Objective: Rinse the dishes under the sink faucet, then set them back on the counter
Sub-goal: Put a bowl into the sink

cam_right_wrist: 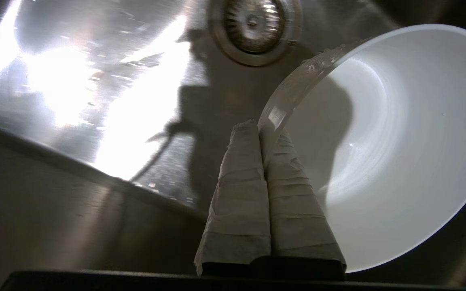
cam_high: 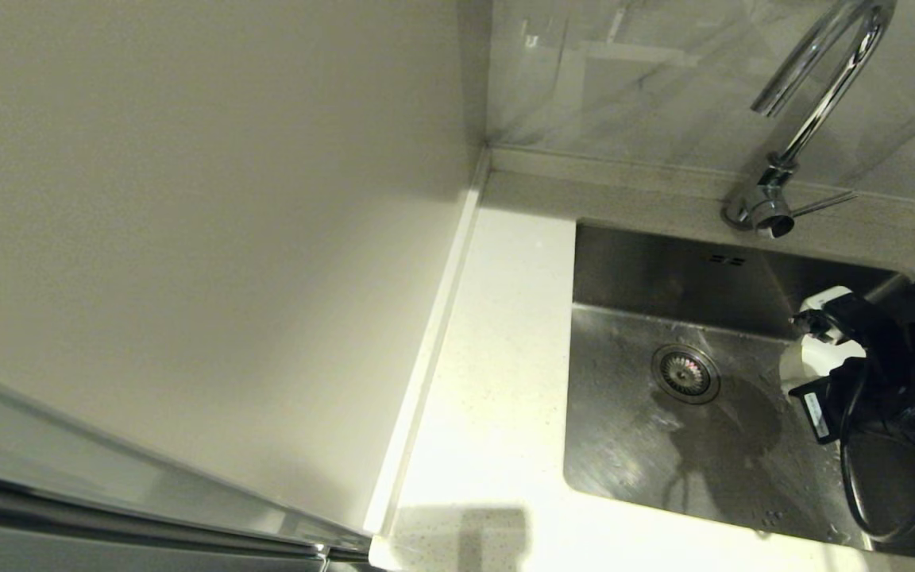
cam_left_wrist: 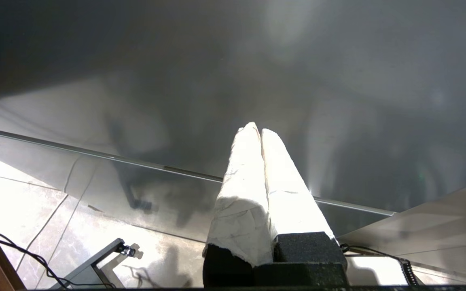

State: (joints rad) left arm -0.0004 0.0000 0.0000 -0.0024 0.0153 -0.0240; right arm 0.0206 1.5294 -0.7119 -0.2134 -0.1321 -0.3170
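Note:
My right gripper point(cam_right_wrist: 259, 127) is shut on the rim of a white bowl point(cam_right_wrist: 399, 141), which it holds tilted on edge inside the sink point(cam_high: 632, 445). It hangs low over the basin's right side, to the right of the round strainer drain point(cam_high: 685, 372). In the head view the bowl point(cam_high: 805, 364) shows as a white shape in front of the black right arm point(cam_high: 902, 357). The chrome faucet point(cam_high: 819, 91) arches above the back rim, with no water visible. The other two bowls are out of view. My left gripper point(cam_left_wrist: 259, 130) is shut on nothing, away from the sink.
The white speckled counter point(cam_high: 489, 357) runs along the sink's left side, bare where it shows. An off-white wall panel point(cam_high: 187, 238) stands to its left. The faucet's thin lever point(cam_high: 823, 205) sticks out to the right. A black cable point(cam_high: 862, 492) loops over the basin.

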